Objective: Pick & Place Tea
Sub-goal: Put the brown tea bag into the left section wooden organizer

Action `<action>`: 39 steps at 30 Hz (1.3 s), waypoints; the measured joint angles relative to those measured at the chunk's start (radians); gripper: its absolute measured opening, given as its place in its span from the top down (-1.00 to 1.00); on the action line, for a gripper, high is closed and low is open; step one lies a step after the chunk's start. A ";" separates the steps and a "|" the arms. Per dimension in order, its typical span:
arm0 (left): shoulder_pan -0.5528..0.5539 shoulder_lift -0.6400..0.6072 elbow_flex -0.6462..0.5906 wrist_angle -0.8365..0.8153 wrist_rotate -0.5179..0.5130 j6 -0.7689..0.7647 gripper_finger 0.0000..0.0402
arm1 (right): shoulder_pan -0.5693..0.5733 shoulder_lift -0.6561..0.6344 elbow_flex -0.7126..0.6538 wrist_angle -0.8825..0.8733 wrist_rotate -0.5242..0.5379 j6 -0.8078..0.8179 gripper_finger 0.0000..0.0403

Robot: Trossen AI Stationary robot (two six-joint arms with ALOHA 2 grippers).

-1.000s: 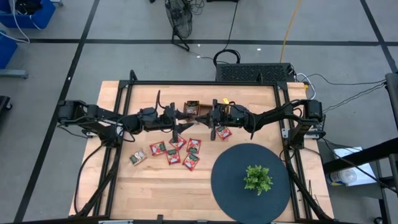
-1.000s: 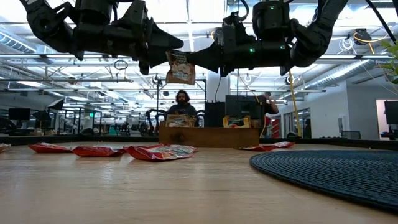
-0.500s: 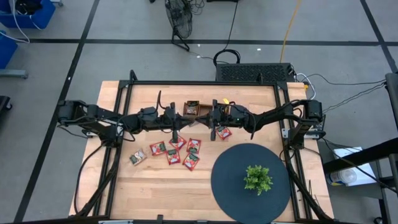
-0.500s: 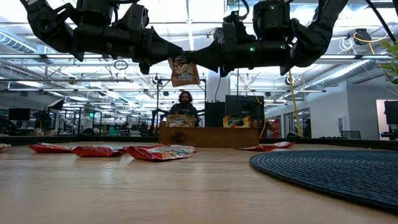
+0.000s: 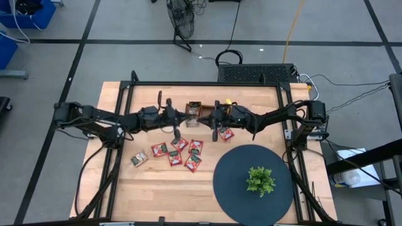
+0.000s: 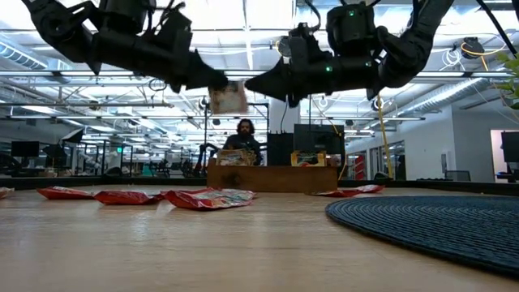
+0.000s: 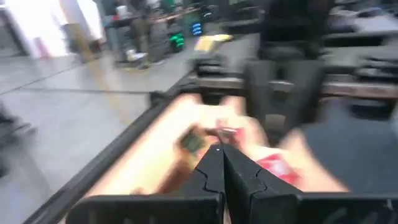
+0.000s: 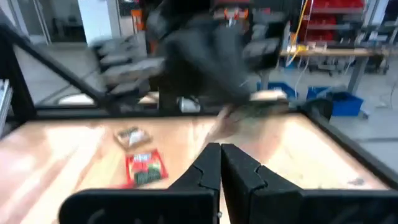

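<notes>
Tea sachet (image 6: pixel 228 97) is hanging above the tabletop (image 6: pixel 203 251), pinched in your left gripper (image 6: pixel 212 81), whose jaws are closing flat on it. Your right gripper (image 6: pixel 253 83), jaws shut and empty, is waiting just beside; you are aiming for the tray (image 6: pixel 272 178), so keep the sachet level.

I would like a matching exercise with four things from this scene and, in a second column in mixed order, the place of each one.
1. held sachet
2. green plant
3. wooden tray
4. loose red sachets

A. on the dark round mat
B. standing toward the far side of the table
C. in the shut left claw, up in the air
D. lying flat on the bare table

Pairs: 1-C, 2-A, 3-B, 4-D
</notes>
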 joint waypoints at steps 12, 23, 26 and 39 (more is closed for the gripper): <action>0.138 0.082 0.001 -0.025 0.223 0.051 1.00 | 0.000 0.000 -0.001 -0.013 0.000 -0.004 1.00; 0.213 0.252 0.001 0.132 0.313 0.132 1.00 | 0.001 0.000 -0.001 -0.016 -0.002 0.021 1.00; 0.241 0.294 0.001 0.163 0.341 0.155 1.00 | 0.001 0.000 -0.001 -0.019 -0.003 0.022 1.00; 0.323 0.354 0.001 0.246 0.408 0.269 1.00 | 0.001 0.001 -0.001 -0.023 -0.004 0.044 1.00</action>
